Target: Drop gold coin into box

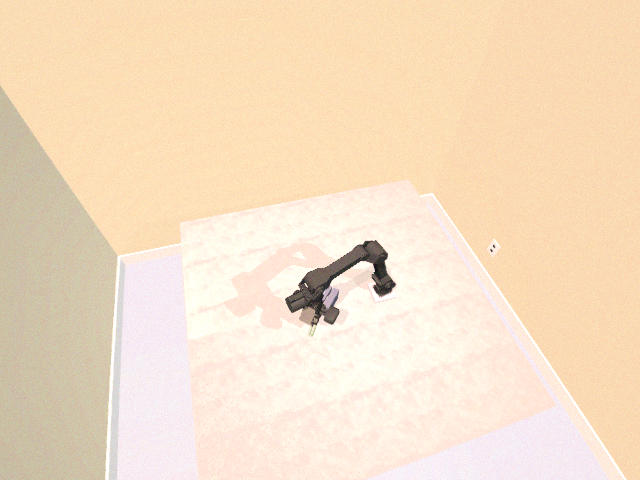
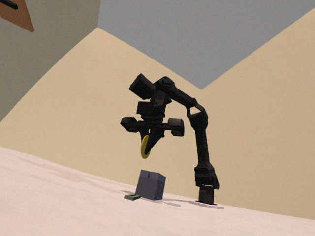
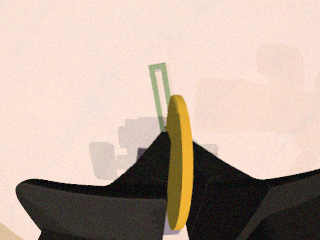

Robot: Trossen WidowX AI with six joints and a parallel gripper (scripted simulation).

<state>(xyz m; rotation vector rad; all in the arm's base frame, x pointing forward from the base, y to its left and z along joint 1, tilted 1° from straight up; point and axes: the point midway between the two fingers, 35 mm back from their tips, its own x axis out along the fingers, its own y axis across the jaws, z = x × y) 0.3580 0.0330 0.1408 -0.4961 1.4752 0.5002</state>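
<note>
The gold coin [image 2: 144,147] [image 3: 180,165] is held on edge between the fingertips, its flat faces against them. My gripper [image 2: 146,152] is shut on it, pointing down in the air above the grey box. The closed grey box [image 2: 150,186] [image 1: 330,298] stands on the table below; part of its lid slot shows in the exterior view, and the arm partly covers it in the top view. The green holder [image 2: 132,196] [image 1: 312,329] [image 3: 153,85] lies beside the box with its groove empty. In the wrist view the fingers hide most of the box.
The arm's base [image 1: 383,290] [image 2: 206,194] stands to the right of the box on a pale plate. The arm arches over the box. Its shadow falls on the pale table [image 1: 361,403] [image 2: 63,208].
</note>
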